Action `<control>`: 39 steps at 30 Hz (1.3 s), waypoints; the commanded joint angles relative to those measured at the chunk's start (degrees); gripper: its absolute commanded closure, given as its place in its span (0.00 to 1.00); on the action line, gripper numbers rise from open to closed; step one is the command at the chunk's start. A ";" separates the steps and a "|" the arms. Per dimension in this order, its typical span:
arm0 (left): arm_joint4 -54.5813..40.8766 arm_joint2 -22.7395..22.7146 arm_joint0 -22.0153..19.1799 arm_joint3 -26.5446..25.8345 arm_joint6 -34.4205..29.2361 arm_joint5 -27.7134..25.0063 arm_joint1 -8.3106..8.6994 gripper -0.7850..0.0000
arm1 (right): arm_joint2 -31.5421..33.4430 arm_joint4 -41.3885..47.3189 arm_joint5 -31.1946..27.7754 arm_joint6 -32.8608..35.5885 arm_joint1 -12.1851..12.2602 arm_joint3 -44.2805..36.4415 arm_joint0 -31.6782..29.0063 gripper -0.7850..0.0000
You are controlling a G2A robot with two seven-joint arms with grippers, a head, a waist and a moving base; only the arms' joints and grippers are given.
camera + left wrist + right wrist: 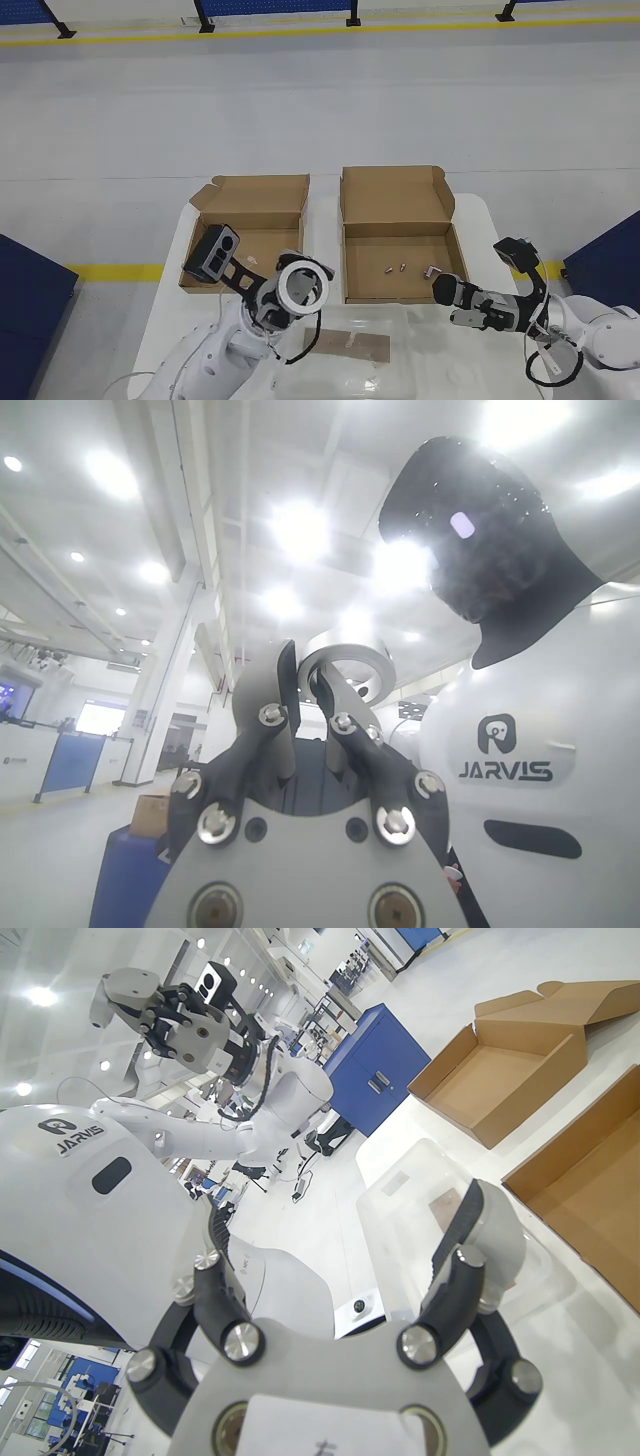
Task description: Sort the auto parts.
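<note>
Carrying step: the left gripper (304, 667) pinches a metal ring (376, 656) aloft, the right gripper (345, 1215) hangs spread, and the ring probably needs lowering into the left box (270, 245).

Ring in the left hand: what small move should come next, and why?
Probably swing the left hand, shut on the ring, over the left box and lower it. The ring is held up near that box's front corner, and the right box holds small parts.
</note>
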 commanded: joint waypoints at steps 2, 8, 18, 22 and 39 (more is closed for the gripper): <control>-0.05 -1.63 0.75 -1.57 -0.06 -0.07 -1.29 1.00 | 0.00 0.04 0.00 0.00 0.00 0.00 0.00 0.00; 0.41 -4.03 1.73 -4.02 -0.05 -0.07 -3.93 1.00 | 0.00 0.04 0.00 0.00 0.00 0.00 0.00 0.00; 0.89 -5.97 2.69 -5.45 -0.05 -0.07 -6.83 1.00 | 0.00 0.04 0.00 0.00 0.00 0.00 0.00 0.00; 0.89 -5.97 2.69 -5.45 -0.05 -0.07 -6.83 1.00 | 0.00 0.04 0.00 0.00 0.00 0.00 0.00 0.00; -8.86 -8.40 6.34 -9.18 -5.36 8.84 -8.02 1.00 | 0.00 0.04 0.00 0.00 0.00 0.00 0.00 0.00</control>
